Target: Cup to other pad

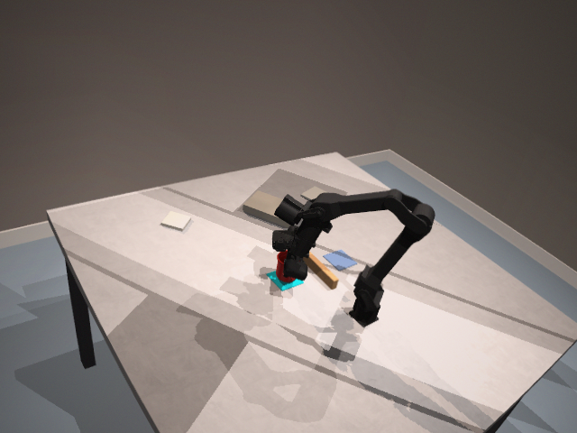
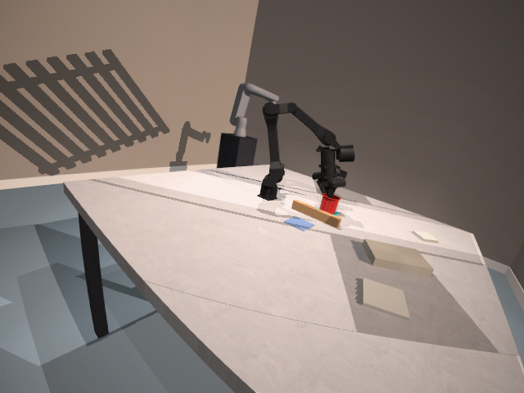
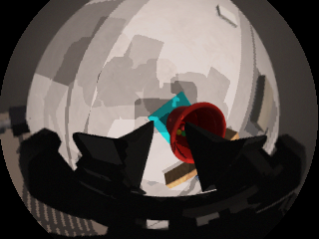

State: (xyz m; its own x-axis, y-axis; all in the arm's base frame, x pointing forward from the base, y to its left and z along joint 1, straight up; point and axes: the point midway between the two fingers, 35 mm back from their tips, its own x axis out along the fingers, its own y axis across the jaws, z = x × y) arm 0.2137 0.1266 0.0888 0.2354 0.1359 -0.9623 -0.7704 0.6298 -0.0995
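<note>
The red cup (image 1: 280, 268) (image 2: 329, 205) (image 3: 216, 119) stands on the cyan pad (image 1: 283, 286) (image 3: 181, 101), its mouth up. A few small green and yellow marbles (image 3: 180, 132) show inside it in the wrist view. My gripper (image 2: 331, 194) (image 3: 169, 124) is partly open at the cup's rim, its fingers apart. In the wrist view one finger overlaps the cup's mouth and the other is beyond the rim on the left; whether either touches the cup cannot be told. The blue pad (image 1: 340, 259) (image 2: 299, 223) lies bare on the far side of the bar.
An orange-brown bar (image 1: 321, 270) (image 2: 315, 213) (image 3: 179, 175) lies between the two pads. A beige block (image 1: 261, 205) (image 2: 397, 255) and two flat pale tiles (image 1: 176, 220) (image 2: 385, 297) lie farther off. A grey arm (image 2: 241, 106) on a black pedestal stands beyond the table.
</note>
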